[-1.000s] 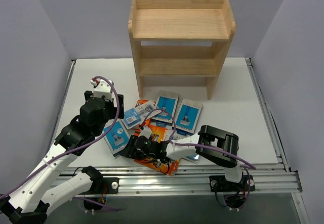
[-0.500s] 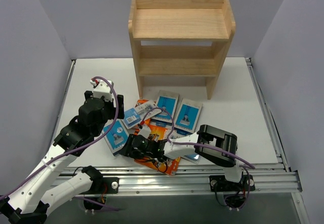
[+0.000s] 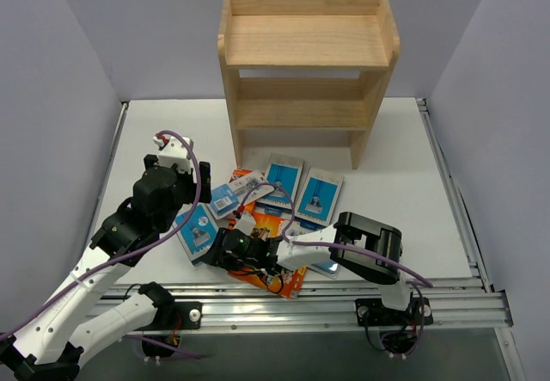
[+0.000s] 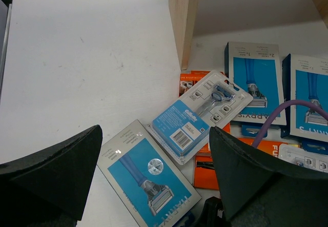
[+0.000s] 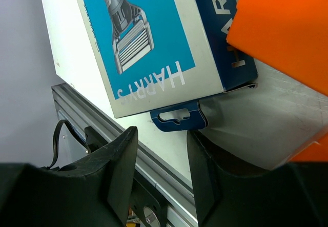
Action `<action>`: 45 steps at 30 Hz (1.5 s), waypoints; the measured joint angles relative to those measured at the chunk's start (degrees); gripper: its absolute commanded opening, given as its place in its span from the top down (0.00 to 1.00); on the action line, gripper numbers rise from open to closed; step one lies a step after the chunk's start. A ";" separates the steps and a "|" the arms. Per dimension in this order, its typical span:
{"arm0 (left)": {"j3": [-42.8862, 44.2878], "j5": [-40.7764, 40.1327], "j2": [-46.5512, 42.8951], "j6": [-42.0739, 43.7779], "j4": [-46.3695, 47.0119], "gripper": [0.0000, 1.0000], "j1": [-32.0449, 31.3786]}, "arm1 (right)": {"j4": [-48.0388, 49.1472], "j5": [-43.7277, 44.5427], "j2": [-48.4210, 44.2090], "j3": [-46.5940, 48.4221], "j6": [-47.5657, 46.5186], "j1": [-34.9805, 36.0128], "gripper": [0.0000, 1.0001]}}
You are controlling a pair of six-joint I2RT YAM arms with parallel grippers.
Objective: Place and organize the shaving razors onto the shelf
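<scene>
The razor packs lie in a loose pile in front of the empty wooden shelf (image 3: 305,63). A blue-and-white box (image 3: 199,233) lies at the pile's left, and it shows in the left wrist view (image 4: 146,178) and the right wrist view (image 5: 148,42). My left gripper (image 3: 193,190) is open and empty, hovering above this box (image 4: 154,178). My right gripper (image 3: 225,250) is open and low over the table, its fingers either side of the box's blue hang tab (image 5: 177,117), holding nothing. A blister card (image 4: 200,115) and an orange box (image 5: 287,27) lie beside it.
Two more blue-and-white boxes (image 3: 282,179) (image 3: 318,196) lie nearer the shelf. The shelf's left leg (image 4: 184,17) stands just behind the pile. A metal rail (image 3: 326,299) runs along the table's near edge, close under my right gripper. Grey walls stand on both sides.
My right gripper has barely moved from the near end of the blue-and-white box. The left arm and the packs have not moved.
</scene>
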 measured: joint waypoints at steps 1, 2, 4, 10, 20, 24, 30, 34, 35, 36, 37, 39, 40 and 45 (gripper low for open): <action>0.00 0.02 0.00 0.02 0.00 0.06 0.00 | -0.28 0.00 0.00 0.15 0.00 0.00 0.60; 0.00 0.04 0.00 0.00 0.00 0.06 0.00 | -0.44 -0.02 0.00 0.22 0.00 0.07 0.59; 0.00 0.07 0.00 0.02 0.00 0.06 0.00 | -0.59 -0.02 0.00 0.33 0.02 0.33 0.58; 0.00 0.24 0.00 0.00 0.00 0.06 -0.11 | -2.25 0.00 0.00 1.29 -0.07 0.55 0.55; 0.00 0.52 0.00 0.02 0.00 0.06 -0.33 | -5.33 0.46 0.00 2.10 0.52 0.74 0.62; 0.00 0.66 0.00 0.00 0.00 0.06 -0.33 | -6.05 1.27 0.00 2.10 1.44 0.74 0.66; 0.00 1.22 0.02 0.00 0.00 0.06 -0.37 | -6.38 2.40 0.24 2.12 2.91 0.66 0.68; 0.00 1.68 0.02 0.00 0.00 0.06 -0.37 | -6.38 3.34 0.44 2.14 3.85 0.55 0.71; 0.00 1.75 0.02 0.00 0.00 0.06 -0.37 | -6.38 3.56 0.48 2.14 4.04 0.52 0.71; 0.00 1.92 0.04 0.00 0.00 0.06 -0.37 | -6.38 3.85 0.48 2.14 4.24 0.50 0.74; 0.00 1.97 0.07 0.00 0.00 0.06 -0.37 | -6.43 4.17 0.50 2.14 4.39 0.48 0.76; 0.00 2.21 0.15 -0.02 -0.02 0.06 -0.37 | -6.71 4.83 0.55 2.08 4.76 0.33 0.82; 0.00 2.40 0.20 0.00 0.00 0.06 -0.37 | -6.73 5.09 0.57 2.05 4.96 0.28 0.85; 0.00 3.06 0.39 -0.02 0.00 0.06 -0.37 | -3.19 6.49 0.57 0.63 6.25 -0.02 1.00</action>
